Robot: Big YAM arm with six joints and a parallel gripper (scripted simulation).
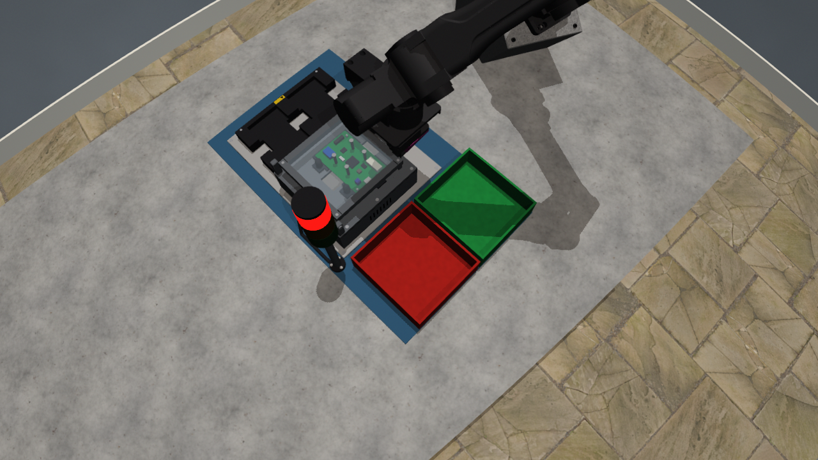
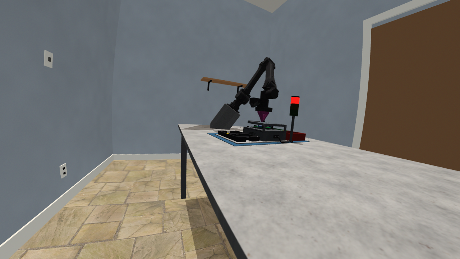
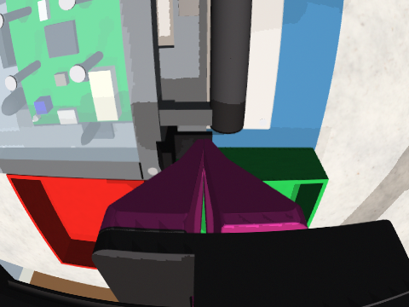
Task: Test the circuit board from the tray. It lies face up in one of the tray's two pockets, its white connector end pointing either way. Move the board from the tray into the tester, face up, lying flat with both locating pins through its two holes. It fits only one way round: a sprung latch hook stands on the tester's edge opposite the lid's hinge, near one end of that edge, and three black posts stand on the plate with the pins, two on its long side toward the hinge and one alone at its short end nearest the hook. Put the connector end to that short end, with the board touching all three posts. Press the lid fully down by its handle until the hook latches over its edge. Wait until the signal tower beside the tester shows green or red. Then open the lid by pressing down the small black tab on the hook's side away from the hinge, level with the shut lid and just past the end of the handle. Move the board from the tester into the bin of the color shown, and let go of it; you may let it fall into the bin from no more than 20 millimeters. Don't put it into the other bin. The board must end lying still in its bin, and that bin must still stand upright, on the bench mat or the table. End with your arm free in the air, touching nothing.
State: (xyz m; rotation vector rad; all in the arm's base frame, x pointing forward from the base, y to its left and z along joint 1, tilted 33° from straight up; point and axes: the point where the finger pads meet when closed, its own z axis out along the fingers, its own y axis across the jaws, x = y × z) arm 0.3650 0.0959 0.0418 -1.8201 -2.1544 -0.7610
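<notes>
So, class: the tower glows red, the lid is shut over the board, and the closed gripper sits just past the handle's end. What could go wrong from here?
1. The shut gripper points at the small black tab, right beside the handle; it may slip off or press the handle instead, leaving the lid latched.
2. The signal tower shows red, yet the green bin touches the red bin; the board could drop into the wrong one.
</notes>
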